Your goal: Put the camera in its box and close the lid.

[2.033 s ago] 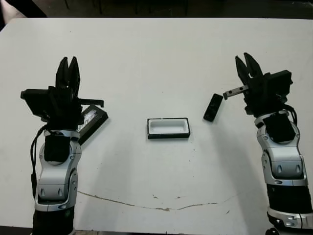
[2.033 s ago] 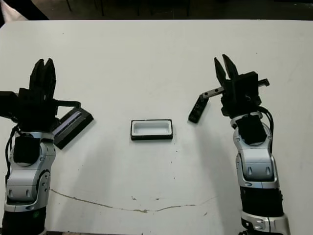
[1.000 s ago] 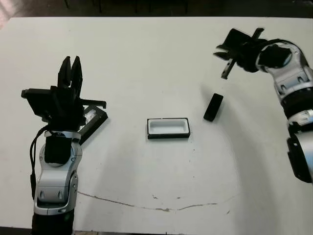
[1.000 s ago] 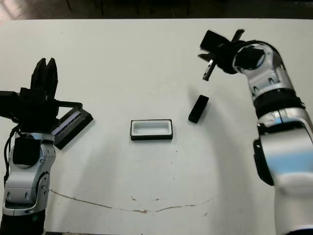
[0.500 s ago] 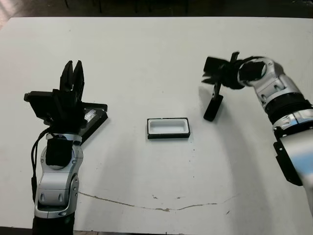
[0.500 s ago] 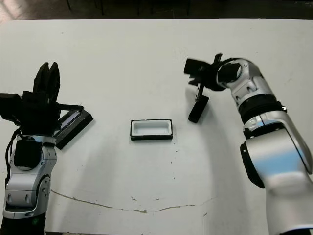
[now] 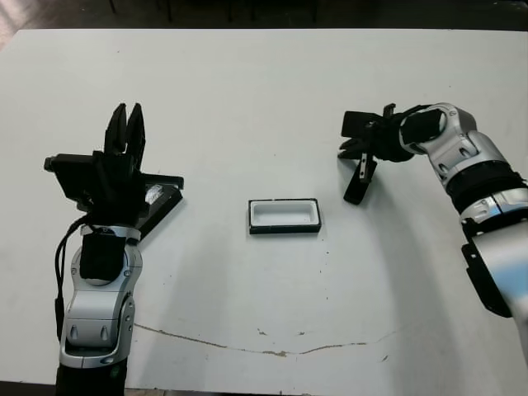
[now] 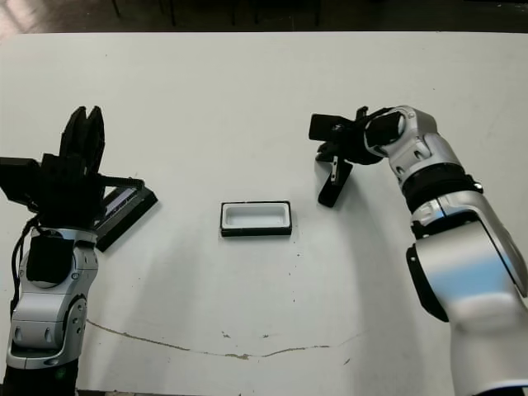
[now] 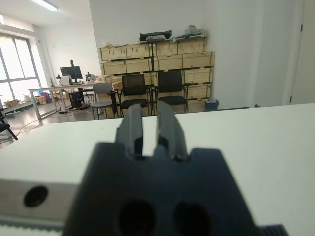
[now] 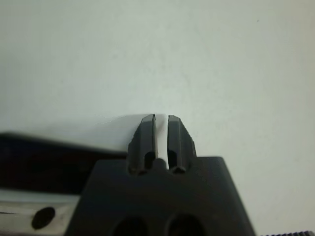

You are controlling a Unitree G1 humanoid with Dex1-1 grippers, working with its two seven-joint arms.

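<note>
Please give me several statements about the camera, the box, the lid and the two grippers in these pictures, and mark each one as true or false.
1. The box holds nothing; its white lining shows. True.
2. The camera already lies inside the box. False: it lies on the table, to the robot's right of the box.
3. The right gripper is down at the camera's far end. True.
4. The lid sits on top of the box. False: it lies on the table to the box's left, partly hidden behind the left gripper.
5. The left gripper grasps the lid. False: its fingers point away over the table, holding nothing.
</note>
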